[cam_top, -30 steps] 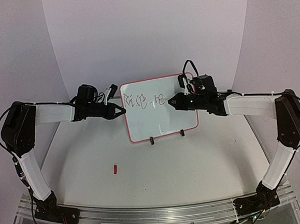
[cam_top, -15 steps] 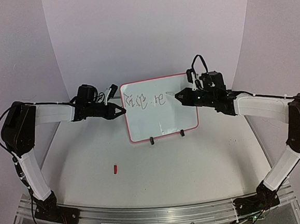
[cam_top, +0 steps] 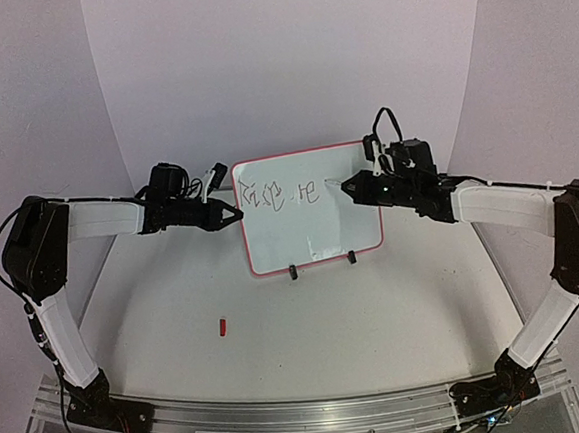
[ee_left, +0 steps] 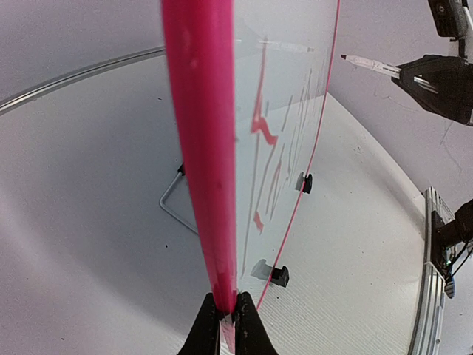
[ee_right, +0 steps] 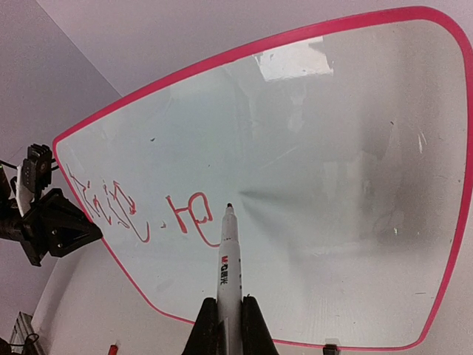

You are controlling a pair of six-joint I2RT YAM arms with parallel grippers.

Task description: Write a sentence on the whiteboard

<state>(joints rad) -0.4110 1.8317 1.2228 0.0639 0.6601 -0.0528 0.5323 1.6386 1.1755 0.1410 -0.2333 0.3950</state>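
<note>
Centre-back of the table (cam_top: 177, 316): whiteboard (cam_top: 306, 237) stands upright on two black clip feet (cam_top: 294, 271), face toward the arm bases.

Left gripper (cam_top: 237, 214) comes in level from the left. Its fingers are pinched on the board's left frame edge, roughly at the height of the writing. In the left wrist view the fingertips (ee_left: 214, 325) clamp the pink frame from both sides, and the board runs away edge-on.

Right gripper (cam_top: 352, 186) comes in from the right, fingers squeezed on a white marker (ee_right: 229, 259). The marker sticks straight out past the fingertips, dark tip toward the board face. The tip sits just right of the last written stroke, in the upper half of the board. Can't tell whether the tip is touching or just off the surface.

The sentence (ee_right: 140, 211) so far is one short line of scrawl in the upper-left part of the board. It starts near the left frame and ends just before the marker tip. Not legible to me. The rest of the board is bare.

Small red object (cam_top: 223, 327) lies on the table, front-left of the board and well apart from it.
</note>
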